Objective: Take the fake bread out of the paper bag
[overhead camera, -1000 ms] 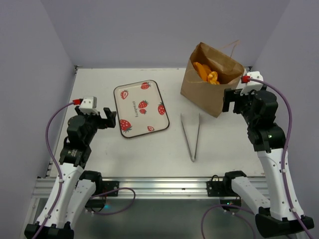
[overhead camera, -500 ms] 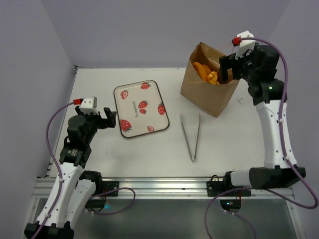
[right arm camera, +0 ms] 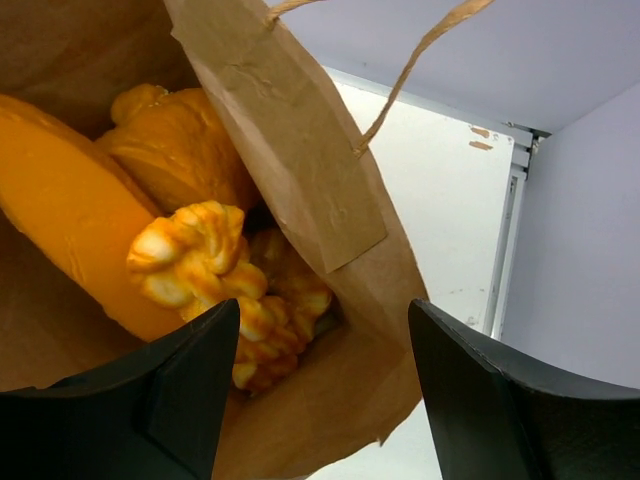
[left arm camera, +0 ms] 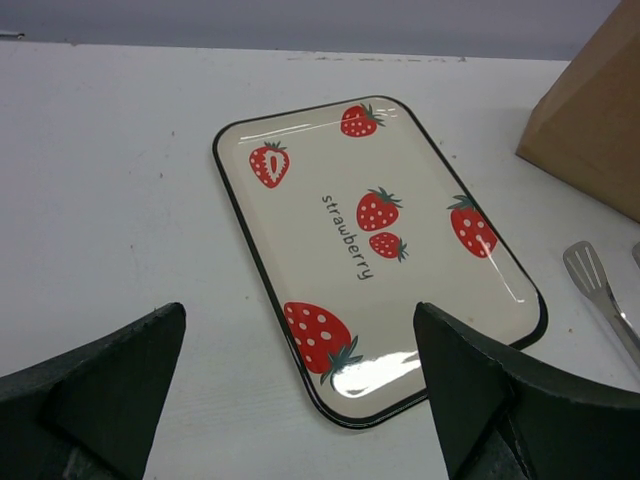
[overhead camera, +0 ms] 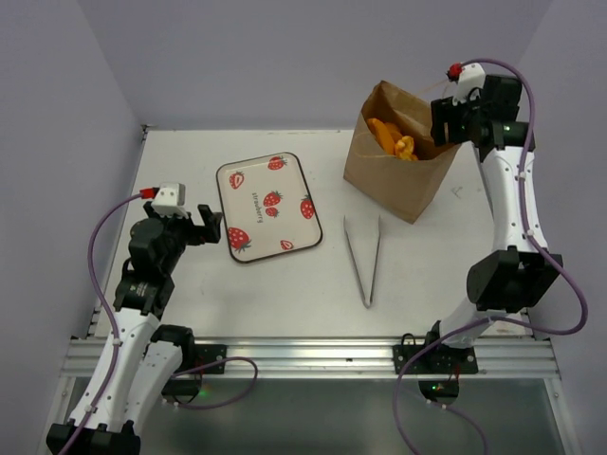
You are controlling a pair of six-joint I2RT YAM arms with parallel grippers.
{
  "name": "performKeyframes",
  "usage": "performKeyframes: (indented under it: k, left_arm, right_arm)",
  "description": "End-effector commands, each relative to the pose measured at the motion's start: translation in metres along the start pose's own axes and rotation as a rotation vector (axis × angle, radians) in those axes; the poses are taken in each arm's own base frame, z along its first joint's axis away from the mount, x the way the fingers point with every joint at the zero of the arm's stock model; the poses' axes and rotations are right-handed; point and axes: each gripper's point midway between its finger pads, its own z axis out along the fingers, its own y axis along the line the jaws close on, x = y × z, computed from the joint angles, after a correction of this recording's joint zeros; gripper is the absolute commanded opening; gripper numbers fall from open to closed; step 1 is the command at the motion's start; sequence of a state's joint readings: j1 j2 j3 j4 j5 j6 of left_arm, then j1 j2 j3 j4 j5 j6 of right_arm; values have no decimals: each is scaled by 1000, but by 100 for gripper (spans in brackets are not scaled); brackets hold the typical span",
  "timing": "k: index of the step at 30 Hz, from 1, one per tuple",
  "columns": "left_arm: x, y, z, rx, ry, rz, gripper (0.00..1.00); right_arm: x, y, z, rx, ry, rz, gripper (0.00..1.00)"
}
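The brown paper bag (overhead camera: pixel 391 175) stands upright at the back right of the table, mouth open. Glossy orange fake bread (overhead camera: pixel 391 137) fills it. The right wrist view looks down on a braided loaf (right arm camera: pixel 210 265), a long smooth loaf (right arm camera: pixel 70 230) and a rounder piece (right arm camera: pixel 175 150). My right gripper (overhead camera: pixel 439 120) hovers over the bag's right rim, open. Its jaws straddle the bag's corner wall (right arm camera: pixel 340 300) without touching any bread. One twisted handle (right arm camera: pixel 415 60) arches above. My left gripper (overhead camera: pixel 210 227) is open and raised, beside the tray, with nothing between its fingers.
A white strawberry tray (overhead camera: pixel 268 206) lies left of centre, and its left edge sits beside the left gripper (left arm camera: pixel 300 312). Silver tongs (overhead camera: pixel 365 258) lie in front of the bag. Purple walls close in the back and both sides.
My right arm has moved from beside the bag's right front corner to above the bag's mouth, now looking down inside. The left arm has not moved.
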State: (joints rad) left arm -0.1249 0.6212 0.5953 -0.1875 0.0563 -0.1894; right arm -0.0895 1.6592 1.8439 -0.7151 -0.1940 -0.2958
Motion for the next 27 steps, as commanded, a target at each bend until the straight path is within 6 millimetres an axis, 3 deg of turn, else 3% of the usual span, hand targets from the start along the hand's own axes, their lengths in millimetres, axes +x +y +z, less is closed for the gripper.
performKeyframes:
  k: [1,7,15,19,25,27]
  left_arm:
    - [-9,-4,2,23,-37,29,100]
    - [-10,-4,1,22,-42,27,100]
    - [-9,-5,1,28,-40,29,100]
    - [-10,-5,1,27,-41,29,100]
    - [-10,-5,1,29,-43,29,100]
    - [-11,-6,1,30,-46,30,100]
  right_arm:
    - [-9,-28,-4,83,-14,-11,71]
    - [-3,-39,-1,124,-10,-37,69]
    - [-30,-23,-29,66,-134,-84,68]
    - [-42,-26,-38,83,-174,-78,68]
    - [-40,-38,-29,133,-152,-61,68]
    - [-30,-41,-16,136,-108,-53,68]
